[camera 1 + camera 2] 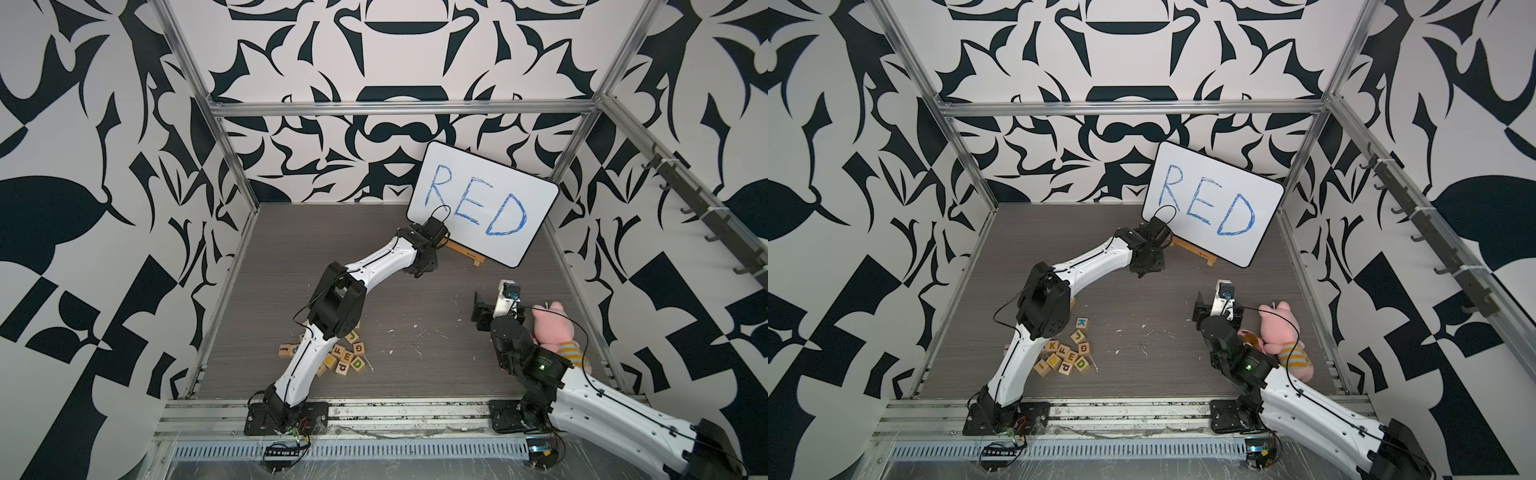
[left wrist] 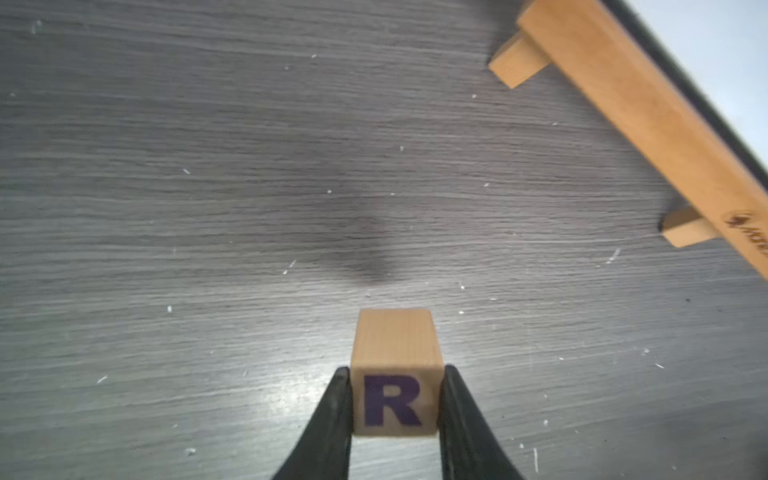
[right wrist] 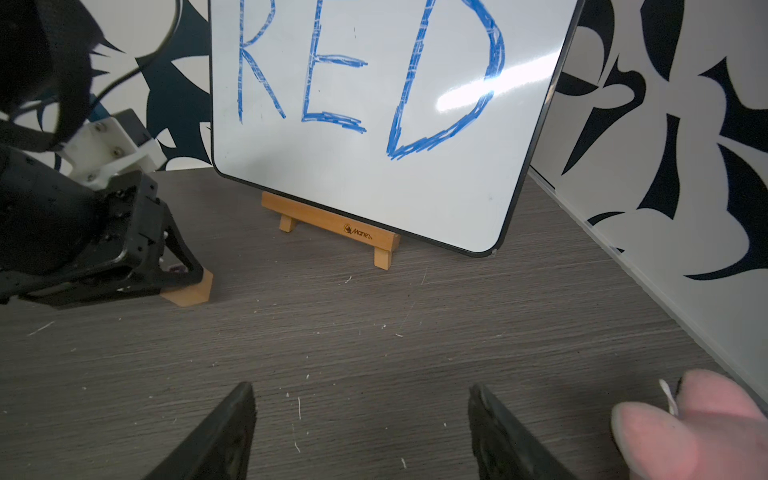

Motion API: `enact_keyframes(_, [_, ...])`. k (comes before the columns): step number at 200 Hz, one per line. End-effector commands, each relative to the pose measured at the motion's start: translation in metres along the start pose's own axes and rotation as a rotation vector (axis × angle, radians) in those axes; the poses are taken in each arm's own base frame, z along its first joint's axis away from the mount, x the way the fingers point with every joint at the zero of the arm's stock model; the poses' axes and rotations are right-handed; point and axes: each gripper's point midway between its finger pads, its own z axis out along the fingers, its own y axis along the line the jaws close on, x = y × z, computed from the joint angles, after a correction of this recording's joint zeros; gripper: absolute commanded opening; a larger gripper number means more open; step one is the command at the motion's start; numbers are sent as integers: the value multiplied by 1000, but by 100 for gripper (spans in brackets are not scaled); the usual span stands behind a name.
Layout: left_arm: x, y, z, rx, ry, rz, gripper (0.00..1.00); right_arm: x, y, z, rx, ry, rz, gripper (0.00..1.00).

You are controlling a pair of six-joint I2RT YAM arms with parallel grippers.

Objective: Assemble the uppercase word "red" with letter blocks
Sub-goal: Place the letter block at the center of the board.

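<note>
R block [image 2: 395, 349] looked light, rigid, smooth | left pincer [image 2: 397, 374] clamped its flat sides | right pincer [image 3: 361, 392] gaped wide, empty

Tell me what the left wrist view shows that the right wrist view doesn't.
Only the left wrist view: the purple letter on the face of the R block.
Only the right wrist view: the blue RED writing on the board, a pink plush, and the right fingers spread apart, holding nothing.
Both: the R block gripped in the left fingers, the wooden easel and the grey table.
</note>
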Motion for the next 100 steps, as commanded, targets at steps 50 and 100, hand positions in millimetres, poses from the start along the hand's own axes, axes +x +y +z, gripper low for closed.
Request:
enact_keyframes(50, [15,32,17,-102,92,14,33,-18,3,-4,-26,-72,63,78])
enact_keyframes(100, [19,37,22,-130,106,22,34,-19,4,-4,-30,-73,61,78])
